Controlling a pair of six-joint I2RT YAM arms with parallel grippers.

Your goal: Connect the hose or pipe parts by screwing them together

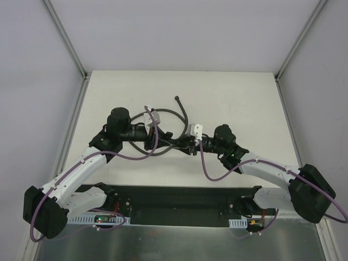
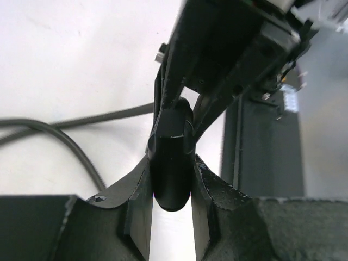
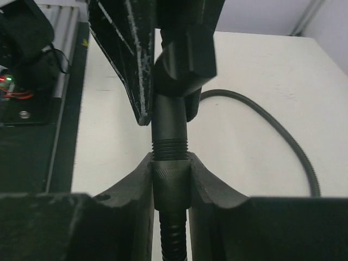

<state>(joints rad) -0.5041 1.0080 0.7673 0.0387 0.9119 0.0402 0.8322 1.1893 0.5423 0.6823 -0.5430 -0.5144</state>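
Over the middle of the table my two grippers meet tip to tip. My left gripper (image 1: 165,140) (image 2: 172,202) is shut on a smooth black cylindrical end fitting (image 2: 172,163) (image 3: 185,57). Facing it, my right gripper (image 1: 186,144) (image 3: 171,185) is shut on the knurled nut (image 3: 171,182) of a dark grey ribbed hose (image 3: 173,235). A threaded neck (image 3: 170,147) shows just above the nut, in line with the left-held fitting. The rest of the hose (image 1: 173,113) (image 3: 272,125) (image 2: 70,142) curls in loops on the table behind the grippers. Its free end (image 1: 177,99) lies farther back.
The white table (image 1: 244,103) is bounded by metal frame rails (image 1: 65,38) at the back corners. Purple arm cables (image 1: 209,173) hang near both wrists. The dark base plate (image 1: 179,198) runs along the near edge.
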